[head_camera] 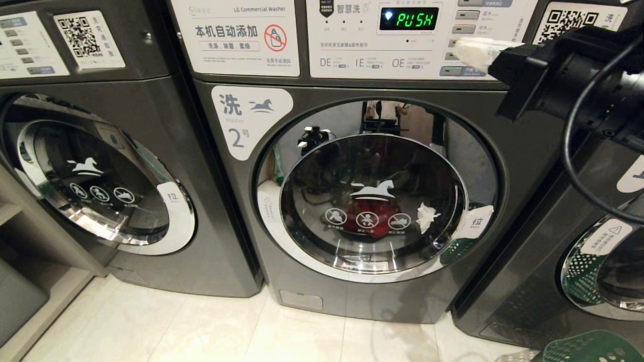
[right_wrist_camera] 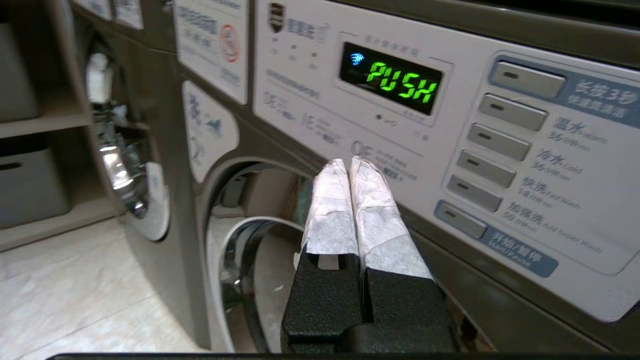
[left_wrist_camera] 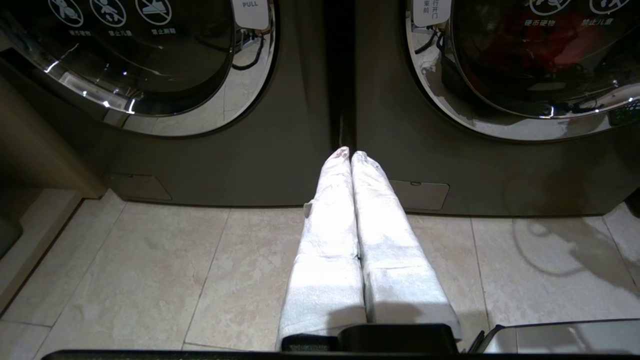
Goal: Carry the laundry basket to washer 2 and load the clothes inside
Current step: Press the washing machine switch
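washer 2 (head_camera: 362, 201), the dark grey front-loader with the blue 2 and horse on its white label (head_camera: 249, 118), stands with its chrome-ringed glass door (head_camera: 375, 203) shut and the clothes (head_camera: 372, 216) already inside, a bright red garment showing through the glass with something white beside it. the laundry basket (head_camera: 588, 348), green and full of holes, sits on the tiled floor (head_camera: 201, 327) at the lower right, just in front of the neighbouring machine, only its rim in sight.

loading looks done; the step in hand appears to be starting the wash. the right pincer (head_camera: 459, 50), its white-wrapped fingers pressed together and holding nothing, is raised to the control panel (head_camera: 417, 37), tips close by the column of grey buttons (right_wrist_camera: 480, 165) to the right of the display (head_camera: 408, 18) glowing "push" in green. whether the tips touch the panel cannot be told. the left pincer (left_wrist_camera: 350, 152) hangs low over the floor, likewise closed and empty, pointing at the seam between washer 2 and the grey machine (head_camera: 100, 166) on its left.

the next move likely calls for a short, straight press with the closed fingertips on one chosen button, square enough not to slide onto the one above or below, as the keys sit close together.
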Motion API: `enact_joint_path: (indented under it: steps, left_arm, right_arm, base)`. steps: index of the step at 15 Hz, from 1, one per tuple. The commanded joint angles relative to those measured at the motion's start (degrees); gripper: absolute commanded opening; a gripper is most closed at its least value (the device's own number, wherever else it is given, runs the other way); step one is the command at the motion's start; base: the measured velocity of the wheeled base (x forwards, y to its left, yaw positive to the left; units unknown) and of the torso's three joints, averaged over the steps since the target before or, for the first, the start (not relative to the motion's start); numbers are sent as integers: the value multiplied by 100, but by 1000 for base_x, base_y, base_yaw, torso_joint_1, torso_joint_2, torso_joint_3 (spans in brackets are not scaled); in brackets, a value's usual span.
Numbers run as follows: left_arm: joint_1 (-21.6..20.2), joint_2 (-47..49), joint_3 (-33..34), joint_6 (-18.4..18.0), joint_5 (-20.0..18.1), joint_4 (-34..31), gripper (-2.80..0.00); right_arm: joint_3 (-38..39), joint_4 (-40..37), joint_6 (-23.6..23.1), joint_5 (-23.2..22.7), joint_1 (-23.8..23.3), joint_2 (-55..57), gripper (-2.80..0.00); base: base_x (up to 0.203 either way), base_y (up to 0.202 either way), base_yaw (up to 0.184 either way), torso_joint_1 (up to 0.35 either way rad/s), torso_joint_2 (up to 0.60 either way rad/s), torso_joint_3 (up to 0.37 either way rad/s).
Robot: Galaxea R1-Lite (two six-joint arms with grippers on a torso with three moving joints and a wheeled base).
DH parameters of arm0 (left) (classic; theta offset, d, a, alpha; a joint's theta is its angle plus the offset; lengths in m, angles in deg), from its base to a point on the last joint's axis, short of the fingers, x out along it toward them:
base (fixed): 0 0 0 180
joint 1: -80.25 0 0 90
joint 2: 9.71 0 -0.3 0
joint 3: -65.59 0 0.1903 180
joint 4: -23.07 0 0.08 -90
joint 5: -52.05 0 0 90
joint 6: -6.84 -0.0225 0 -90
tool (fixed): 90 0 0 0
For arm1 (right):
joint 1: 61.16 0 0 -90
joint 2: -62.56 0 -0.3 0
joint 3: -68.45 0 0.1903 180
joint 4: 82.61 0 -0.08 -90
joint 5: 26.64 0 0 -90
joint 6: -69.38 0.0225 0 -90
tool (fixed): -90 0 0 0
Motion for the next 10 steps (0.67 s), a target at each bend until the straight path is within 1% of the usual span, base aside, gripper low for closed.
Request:
enact_joint_path:
  steps: [1, 6, 10]
  left_arm:
    - [0, -2, 9, -3, 2, -2, -280]
    - [0, -2, 9, -3, 2, -2, -280]
    - [1, -2, 9, -3, 2, -2, -280]
  right_arm:
    - [-131, 121, -10, 255, -4, 388, -280]
    - [-499, 327, 9, 704, -113, 701, -280]
    - [-697, 328, 17, 748, -389, 823, -280]
  base:
    - [0, 0, 0, 0, 0, 0]
    - [0, 0, 0, 0, 0, 0]
    - [0, 0, 0, 0, 0, 0]
